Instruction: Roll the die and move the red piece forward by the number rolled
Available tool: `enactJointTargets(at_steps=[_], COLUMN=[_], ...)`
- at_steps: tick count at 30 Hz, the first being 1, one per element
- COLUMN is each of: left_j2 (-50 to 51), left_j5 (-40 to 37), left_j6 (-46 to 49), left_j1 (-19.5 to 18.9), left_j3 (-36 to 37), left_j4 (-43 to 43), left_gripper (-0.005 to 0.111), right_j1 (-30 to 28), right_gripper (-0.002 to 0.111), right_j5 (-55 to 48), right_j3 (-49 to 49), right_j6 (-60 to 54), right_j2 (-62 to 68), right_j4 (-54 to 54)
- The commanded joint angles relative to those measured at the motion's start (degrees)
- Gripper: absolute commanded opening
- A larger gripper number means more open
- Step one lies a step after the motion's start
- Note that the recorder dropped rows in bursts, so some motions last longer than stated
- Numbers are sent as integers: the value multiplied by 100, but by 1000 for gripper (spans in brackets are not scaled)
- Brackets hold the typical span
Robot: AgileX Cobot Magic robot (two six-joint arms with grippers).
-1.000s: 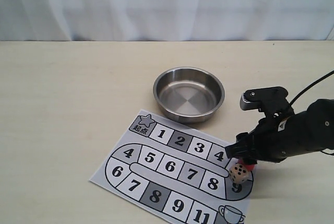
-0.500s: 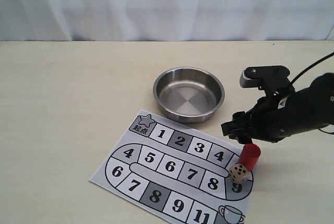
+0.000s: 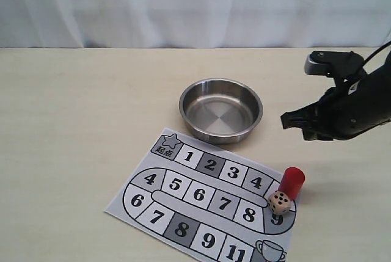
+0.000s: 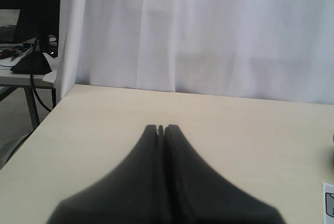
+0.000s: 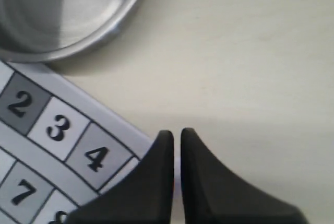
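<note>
The red piece (image 3: 292, 182) stands upright at the board's right edge, just beyond square 4. Touching or nearly touching its near-left side, the die (image 3: 280, 201) lies on square 9 of the numbered board (image 3: 183, 192). My right gripper (image 3: 287, 120) hangs well above and behind the piece, holding nothing. In the right wrist view its jaws (image 5: 177, 132) are shut down to a thin slit over the table beside square 4 (image 5: 94, 157). My left gripper (image 4: 162, 128) is shut over bare table and does not appear in the exterior view.
A round steel bowl (image 3: 220, 109) with nothing in it sits behind the board; its rim (image 5: 104, 31) shows in the right wrist view. A white curtain (image 3: 195, 5) closes off the back of the table. The table's left edge (image 4: 31, 135) shows in the left wrist view.
My right gripper let go of the red piece, then rose and drew back to the right. The piece now stands alone beside the die, which has not moved.
</note>
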State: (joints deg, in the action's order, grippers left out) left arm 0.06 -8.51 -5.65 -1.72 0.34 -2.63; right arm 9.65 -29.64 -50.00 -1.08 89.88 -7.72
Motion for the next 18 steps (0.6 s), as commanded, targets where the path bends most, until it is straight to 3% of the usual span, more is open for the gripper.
enactJointTargets(at_steps=[1, 8, 18], left_j2=[-6, -6, -6], left_j5=[40, 40, 40], left_j6=[-11, -11, -11], left_j1=[36, 36, 36], left_j3=[-34, -34, -34], left_j4=[19, 19, 19], left_gripper=[0, 0, 0], right_j1=[-335, -362, -362], right_gripper=[4, 4, 4], right_j5=[-80, -76, -536], right_j3=[-24, -24, -111], right_j6=[-403, -698, -82], right_j2=[-36, -36, -415], right_j4=[290, 772, 865])
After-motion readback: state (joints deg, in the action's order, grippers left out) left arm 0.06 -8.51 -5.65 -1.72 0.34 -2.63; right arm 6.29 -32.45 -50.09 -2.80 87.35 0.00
